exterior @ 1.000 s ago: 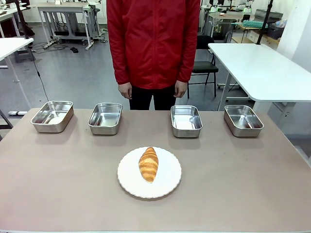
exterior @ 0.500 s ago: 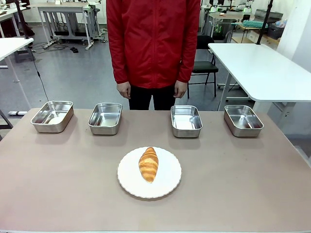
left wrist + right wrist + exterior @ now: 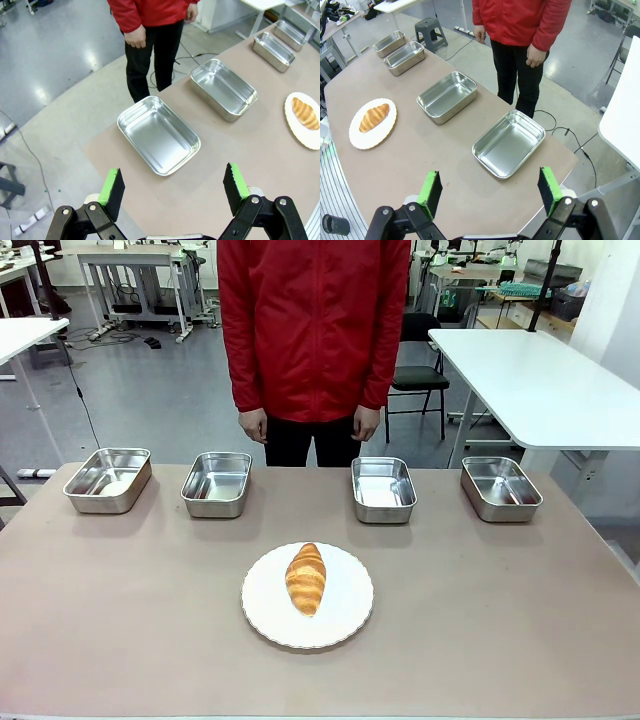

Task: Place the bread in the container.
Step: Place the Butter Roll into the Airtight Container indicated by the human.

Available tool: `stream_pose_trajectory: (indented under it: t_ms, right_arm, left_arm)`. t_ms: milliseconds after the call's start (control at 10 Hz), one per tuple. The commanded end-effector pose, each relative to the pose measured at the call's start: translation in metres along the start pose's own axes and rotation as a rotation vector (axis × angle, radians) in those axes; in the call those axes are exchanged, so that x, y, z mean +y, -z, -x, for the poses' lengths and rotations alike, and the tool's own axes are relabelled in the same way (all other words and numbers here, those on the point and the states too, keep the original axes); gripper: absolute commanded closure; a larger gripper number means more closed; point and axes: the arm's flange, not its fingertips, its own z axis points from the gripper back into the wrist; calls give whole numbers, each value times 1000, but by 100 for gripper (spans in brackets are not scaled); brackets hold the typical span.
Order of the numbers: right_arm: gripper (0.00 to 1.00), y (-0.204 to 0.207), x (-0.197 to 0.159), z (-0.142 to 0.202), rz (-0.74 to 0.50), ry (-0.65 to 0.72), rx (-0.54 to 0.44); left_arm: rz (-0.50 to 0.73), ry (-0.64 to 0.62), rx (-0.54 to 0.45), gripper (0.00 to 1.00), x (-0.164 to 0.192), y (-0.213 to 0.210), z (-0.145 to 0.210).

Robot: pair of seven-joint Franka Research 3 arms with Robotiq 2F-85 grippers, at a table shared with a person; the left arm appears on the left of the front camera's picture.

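Your bread (image 3: 306, 579) lies at the middle of the white plate (image 3: 350, 618), one tip toward you. Beyond the plate stands a row of four steel pans — outer-left container (image 3: 107, 480), inner-left container (image 3: 216, 483), inner-right container (image 3: 383, 489), outer-right container (image 3: 500, 488) — all empty, none touching the plate. The left gripper (image 3: 173, 180) and right gripper (image 3: 490, 185) hang released, jaws wide, well off to either side of the plate.
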Motion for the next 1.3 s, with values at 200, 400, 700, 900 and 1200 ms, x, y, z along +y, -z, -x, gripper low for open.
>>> stream_pose_trajectory:
  t_ms: [200,400,700,900,1200]
  right_arm:
    - [0,0,0,-1,-3,-2,-6]
    - [0,0,0,-1,-3,-2,-6]
    - [0,0,0,-1,-3,-2,-6]
    - [0,0,0,-1,-3,-2,-6]
    - [0,0,0,-1,-3,-2,-6]
  left_arm:
    - [5,-9,-20,0,-1,0,-1]
    - [5,-9,-20,0,-1,0,-1]
    - [5,-9,-20,0,-1,0,-1]
    - [5,-9,-20,0,-1,0,-1]
    - [5,-9,-20,0,-1,0,-1]
